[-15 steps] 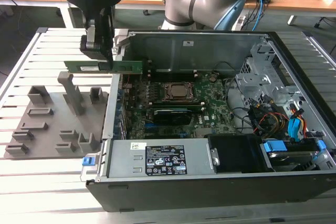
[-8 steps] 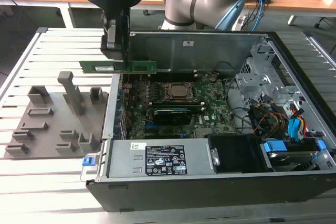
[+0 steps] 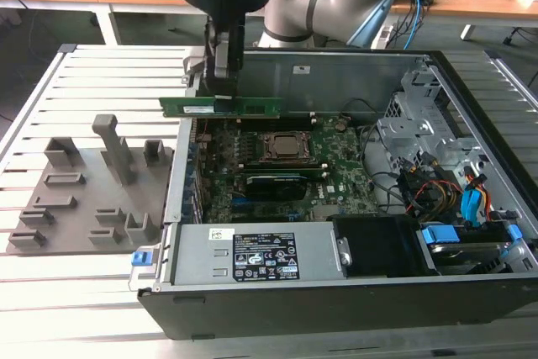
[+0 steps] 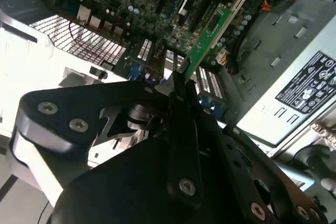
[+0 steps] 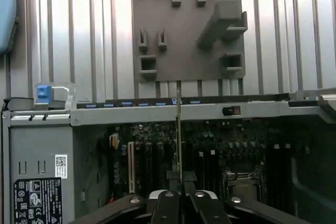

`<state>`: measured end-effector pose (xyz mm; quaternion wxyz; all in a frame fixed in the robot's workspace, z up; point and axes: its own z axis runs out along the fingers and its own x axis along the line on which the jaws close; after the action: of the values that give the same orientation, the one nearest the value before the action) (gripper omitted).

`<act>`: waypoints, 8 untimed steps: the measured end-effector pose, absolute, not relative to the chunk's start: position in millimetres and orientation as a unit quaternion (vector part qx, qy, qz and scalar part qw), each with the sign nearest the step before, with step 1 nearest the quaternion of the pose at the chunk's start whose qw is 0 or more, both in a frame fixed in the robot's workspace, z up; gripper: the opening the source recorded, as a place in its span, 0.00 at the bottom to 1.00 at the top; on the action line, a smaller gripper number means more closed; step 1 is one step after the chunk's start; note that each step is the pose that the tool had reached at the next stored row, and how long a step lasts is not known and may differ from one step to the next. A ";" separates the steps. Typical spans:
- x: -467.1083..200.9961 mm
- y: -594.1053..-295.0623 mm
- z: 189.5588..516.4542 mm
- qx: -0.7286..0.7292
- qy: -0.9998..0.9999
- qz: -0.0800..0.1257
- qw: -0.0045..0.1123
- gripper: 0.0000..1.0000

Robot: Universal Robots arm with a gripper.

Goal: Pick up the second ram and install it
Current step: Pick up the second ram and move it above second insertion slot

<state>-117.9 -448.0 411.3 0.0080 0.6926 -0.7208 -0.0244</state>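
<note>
One thin green stick, the second ram (image 3: 252, 107), is clamped at mid-length between the narrow jaws of the gripper (image 3: 223, 90). It is held level and on edge above the motherboard (image 3: 340, 181), inside the open computer case (image 3: 336, 81). Beside the case, at the exterior view's left, lies a grey parts tray (image 3: 84, 208).

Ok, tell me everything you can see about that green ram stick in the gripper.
The second ram is a thin, long, narrow green circuit board with a pale label on its face. It stands on its long edge, level, clamped near its middle by the gripper. It hangs over the motherboard in the open computer case, toward the exterior view's left, not seated in any slot as far as shows. Nothing else touches it.
</note>
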 end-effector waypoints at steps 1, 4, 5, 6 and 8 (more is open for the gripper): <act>-115.0 -448.0 411.3 0.693 -0.721 -0.024 0.008 0.14; -101.0 -448.0 411.2 0.693 -0.721 -0.025 0.008 0.14; -98.3 -447.9 411.2 0.693 -0.721 -0.025 0.008 0.14; -92.9 -447.9 411.3 0.693 -0.721 -0.025 0.008 0.14; -85.6 -447.9 411.3 0.693 -0.721 -0.025 0.008 0.14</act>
<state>-85.6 -447.9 411.3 0.0083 0.6926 -0.7208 -0.0247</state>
